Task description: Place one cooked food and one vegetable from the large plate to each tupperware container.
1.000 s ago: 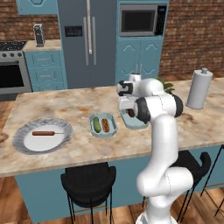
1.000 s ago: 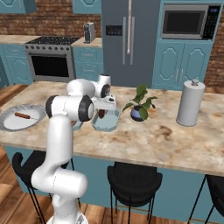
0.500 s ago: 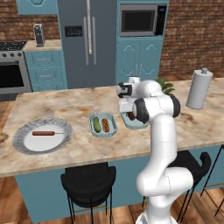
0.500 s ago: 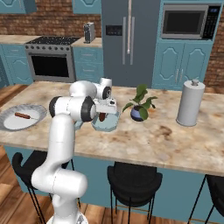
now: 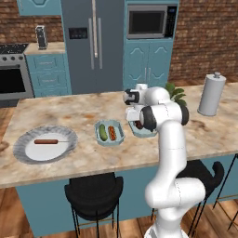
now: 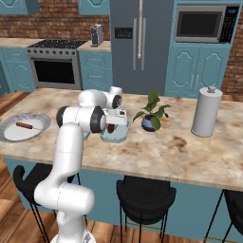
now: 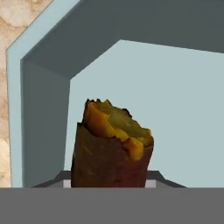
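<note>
Hand view shows you the gripper [image 7: 109, 186] pinching a brown, yellow-fleshed food piece [image 7: 111, 146] over a tupperware container [image 7: 43, 87].

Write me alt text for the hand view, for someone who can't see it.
A brown-skinned sweet potato with a torn orange-yellow top stands at the bottom centre, seen close up over the inside of a pale blue-green tupperware container. The container's raised rim and cut corner run along the left, with marbled countertop beyond it.

arm [image 5: 173, 153]: glossy white rounded links
joints: dark grey bands
wrist [image 6: 114, 97]: white, round black cap
</note>
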Controlling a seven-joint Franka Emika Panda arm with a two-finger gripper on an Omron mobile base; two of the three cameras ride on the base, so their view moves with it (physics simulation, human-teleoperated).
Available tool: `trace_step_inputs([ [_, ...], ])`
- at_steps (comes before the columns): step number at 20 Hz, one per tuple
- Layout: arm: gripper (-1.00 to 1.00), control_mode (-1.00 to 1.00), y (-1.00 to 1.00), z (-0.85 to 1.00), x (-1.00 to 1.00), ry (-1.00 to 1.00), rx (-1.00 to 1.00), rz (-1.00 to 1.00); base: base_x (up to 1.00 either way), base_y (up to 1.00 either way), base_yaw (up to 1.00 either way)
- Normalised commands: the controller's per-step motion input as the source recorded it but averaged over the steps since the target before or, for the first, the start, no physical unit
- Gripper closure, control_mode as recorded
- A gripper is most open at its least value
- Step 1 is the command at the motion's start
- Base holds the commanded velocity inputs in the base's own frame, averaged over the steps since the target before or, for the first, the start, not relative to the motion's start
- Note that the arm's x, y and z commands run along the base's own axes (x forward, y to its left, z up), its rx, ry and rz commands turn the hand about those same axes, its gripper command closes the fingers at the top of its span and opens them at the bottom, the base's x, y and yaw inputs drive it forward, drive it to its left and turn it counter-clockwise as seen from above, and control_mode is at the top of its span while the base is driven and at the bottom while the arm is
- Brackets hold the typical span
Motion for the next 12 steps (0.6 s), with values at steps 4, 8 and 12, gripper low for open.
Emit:
trace_step_inputs([
  [4,-1.00,-1.00,0.00,-0.16,0.05,0.00,0.00,0.00,0.00,0.00,0.00],
  [8,-1.00,-1.00,0.00,0.01,-0.10,0.00,0.00,0.00,0.00,0.00,0.00],
  [12,-1.00,-1.00,0.00,0.07,-0.34,0.00,0.00,0.00,0.00,0.00,0.00],
])
